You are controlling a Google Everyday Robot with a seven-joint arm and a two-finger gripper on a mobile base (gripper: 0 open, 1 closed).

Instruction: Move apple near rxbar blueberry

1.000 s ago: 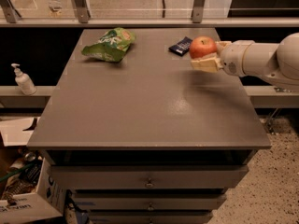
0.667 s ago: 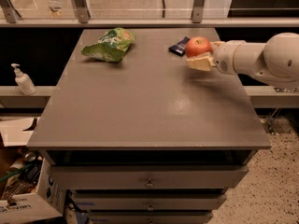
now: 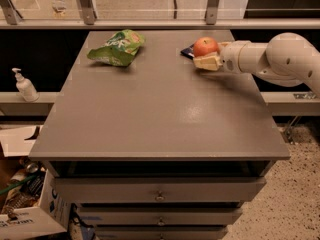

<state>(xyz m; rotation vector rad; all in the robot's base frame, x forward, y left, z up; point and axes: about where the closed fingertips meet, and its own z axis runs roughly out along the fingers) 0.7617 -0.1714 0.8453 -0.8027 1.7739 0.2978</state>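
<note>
Red apple in end effector, just beside half-hidden rxbar blueberry

Nothing legible (gripper holds apple at far right).

On the worktop: snack bag far left, apple far right.
The gripper at the right edge has the apple in its jaws; rxbar blueberry just behind, leftward.
</note>
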